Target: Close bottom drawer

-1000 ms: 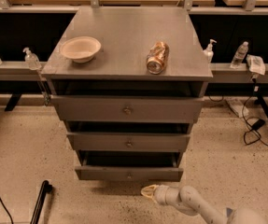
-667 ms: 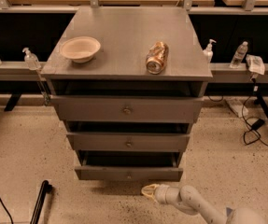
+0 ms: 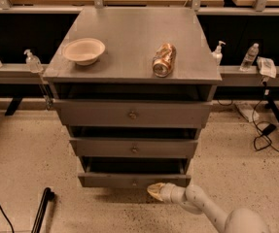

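The bottom drawer (image 3: 131,180) is the slimmest grey front with a small round knob, lowest on the grey cabinet. It stands pulled out, with a dark gap above its front panel. The middle drawer (image 3: 134,148) and the top drawer (image 3: 131,113) above it also stand out a little. My gripper (image 3: 154,191) comes in from the lower right on a white arm. Its yellowish tip sits just below and in front of the bottom drawer's front panel, a little right of the knob.
A beige bowl (image 3: 83,50) and a can lying on its side (image 3: 164,59) rest on the cabinet top (image 3: 129,33). Bottles stand on low shelves at both sides. Cables and a stand leg lie on the floor at right (image 3: 270,130). A black rod lies at lower left (image 3: 42,208).
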Action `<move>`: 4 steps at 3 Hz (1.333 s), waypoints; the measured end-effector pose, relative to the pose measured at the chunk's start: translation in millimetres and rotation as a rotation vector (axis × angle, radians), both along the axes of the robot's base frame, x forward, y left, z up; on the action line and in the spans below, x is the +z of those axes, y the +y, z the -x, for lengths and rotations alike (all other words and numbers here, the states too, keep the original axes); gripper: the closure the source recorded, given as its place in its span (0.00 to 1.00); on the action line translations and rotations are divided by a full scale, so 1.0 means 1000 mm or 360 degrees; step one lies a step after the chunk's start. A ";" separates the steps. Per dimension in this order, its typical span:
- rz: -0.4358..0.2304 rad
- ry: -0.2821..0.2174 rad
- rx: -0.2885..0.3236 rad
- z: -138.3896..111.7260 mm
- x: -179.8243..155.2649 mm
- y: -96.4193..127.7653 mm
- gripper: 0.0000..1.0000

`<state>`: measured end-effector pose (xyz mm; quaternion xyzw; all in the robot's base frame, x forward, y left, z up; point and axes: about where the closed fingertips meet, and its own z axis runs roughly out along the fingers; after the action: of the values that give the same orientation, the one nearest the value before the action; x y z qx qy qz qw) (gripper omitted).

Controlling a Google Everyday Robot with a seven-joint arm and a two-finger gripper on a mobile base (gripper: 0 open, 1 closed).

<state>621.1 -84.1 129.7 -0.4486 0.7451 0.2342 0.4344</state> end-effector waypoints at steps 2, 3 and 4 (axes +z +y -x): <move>0.0002 0.0010 -0.0061 -0.038 0.004 -0.006 1.00; -0.0004 0.0035 -0.0084 -0.052 0.003 -0.006 1.00; -0.0004 0.0035 -0.0084 -0.052 0.003 -0.006 1.00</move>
<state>672.7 -90.0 132.6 -0.4256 0.7611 0.2287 0.4328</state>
